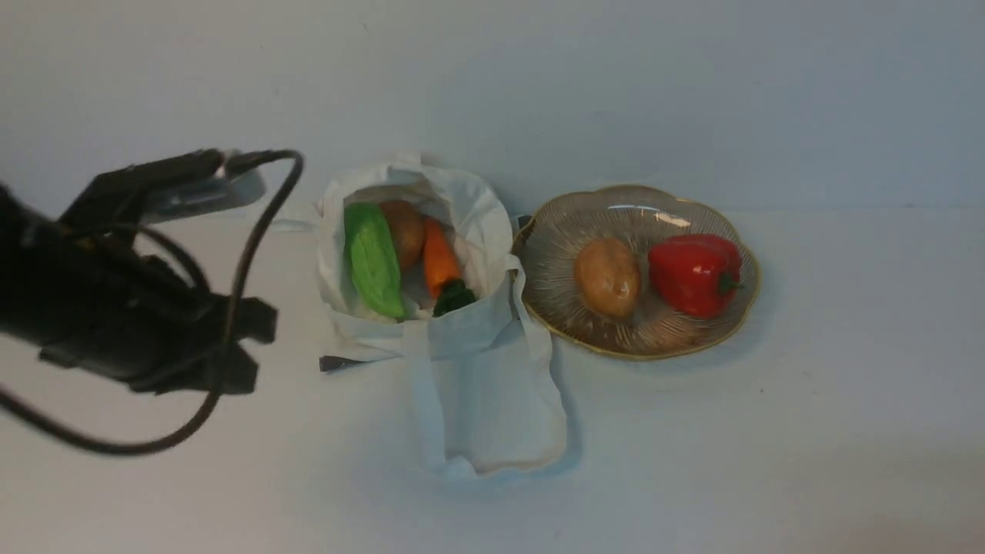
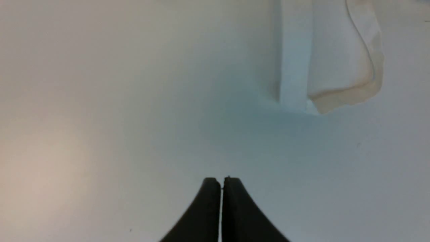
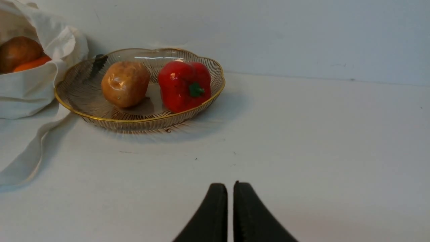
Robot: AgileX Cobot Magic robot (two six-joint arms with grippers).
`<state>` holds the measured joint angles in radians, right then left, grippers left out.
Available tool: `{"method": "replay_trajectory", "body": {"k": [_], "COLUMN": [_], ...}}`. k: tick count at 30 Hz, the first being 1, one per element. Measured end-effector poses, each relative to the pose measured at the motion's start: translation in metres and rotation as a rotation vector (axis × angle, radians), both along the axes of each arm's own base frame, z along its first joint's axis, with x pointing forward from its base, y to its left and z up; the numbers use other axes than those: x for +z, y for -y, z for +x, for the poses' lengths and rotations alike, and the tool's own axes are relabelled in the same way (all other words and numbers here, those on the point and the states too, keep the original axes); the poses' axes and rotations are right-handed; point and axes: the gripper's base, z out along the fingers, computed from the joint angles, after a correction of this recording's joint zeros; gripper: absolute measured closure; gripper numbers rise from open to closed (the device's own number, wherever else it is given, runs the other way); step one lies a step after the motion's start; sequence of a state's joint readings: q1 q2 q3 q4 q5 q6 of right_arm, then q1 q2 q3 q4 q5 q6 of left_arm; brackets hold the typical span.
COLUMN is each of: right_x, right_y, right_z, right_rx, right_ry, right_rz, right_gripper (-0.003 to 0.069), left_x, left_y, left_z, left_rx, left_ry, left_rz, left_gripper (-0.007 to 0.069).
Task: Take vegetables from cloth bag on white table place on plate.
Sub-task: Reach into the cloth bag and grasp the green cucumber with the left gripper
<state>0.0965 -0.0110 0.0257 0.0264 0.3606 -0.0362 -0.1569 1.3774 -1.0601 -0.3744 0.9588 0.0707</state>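
Observation:
The cloth bag [image 1: 431,323] lies open in the middle of the white table [image 1: 769,431]. In its mouth sit a green cucumber [image 1: 373,261], a brown potato [image 1: 404,231] and an orange carrot [image 1: 440,258]. The glass plate [image 1: 616,354] stands just right of the bag and holds a second potato [image 1: 608,277] and a red pepper [image 1: 696,273]. My left arm [image 1: 115,308] hovers left of the bag; my left gripper [image 2: 221,179] is shut and empty above bare table. My right gripper [image 3: 230,185] is shut and empty, low over the table, facing the plate [image 3: 134,120].
The bag's flat lower part and strap [image 2: 336,60] spread toward the table's front edge. A black cable [image 1: 254,231] loops off my left arm. A pale wall rises behind the bag and plate. The bag's side [image 3: 30,90] touches the plate's edge.

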Motion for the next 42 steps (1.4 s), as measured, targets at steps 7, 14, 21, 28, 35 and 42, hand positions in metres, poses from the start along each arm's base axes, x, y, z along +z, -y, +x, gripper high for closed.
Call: {"method": "replay_trajectory", "body": {"k": [7, 14, 21, 28, 35, 42], "right_x": [0.000, 0.000, 0.000, 0.000, 0.000, 0.000], "right_y": [0.000, 0.000, 0.000, 0.000, 0.000, 0.000], "right_z": [0.000, 0.000, 0.000, 0.000, 0.000, 0.000], "right_rx": [0.000, 0.000, 0.000, 0.000, 0.000, 0.000], "right_ry": [0.000, 0.000, 0.000, 0.000, 0.000, 0.000], "right_rz": [0.000, 0.000, 0.000, 0.000, 0.000, 0.000], "right_gripper": [0.0637, 0.0637, 0.0637, 0.0637, 0.0637, 0.0637], "left_x": [-0.023, -0.045, -0.078, -0.095, -0.103, -0.121], "left_y": [0.060, 0.072, 0.075, 0.053, 0.053, 0.061], "left_z": [0.074, 0.121, 0.149, 0.163, 0.171, 0.174], "left_rx": [-0.039, 0.112, 0.159, 0.167, 0.169, 0.152], "left_ry": [0.029, 0.119, 0.185, 0.215, 0.257, 0.245], "left_rz": [0.067, 0.141, 0.127, 0.200, 0.194, 0.194], "left_gripper": [0.0629, 0.0584, 0.0373, 0.0167, 0.0092, 0.0109]}}
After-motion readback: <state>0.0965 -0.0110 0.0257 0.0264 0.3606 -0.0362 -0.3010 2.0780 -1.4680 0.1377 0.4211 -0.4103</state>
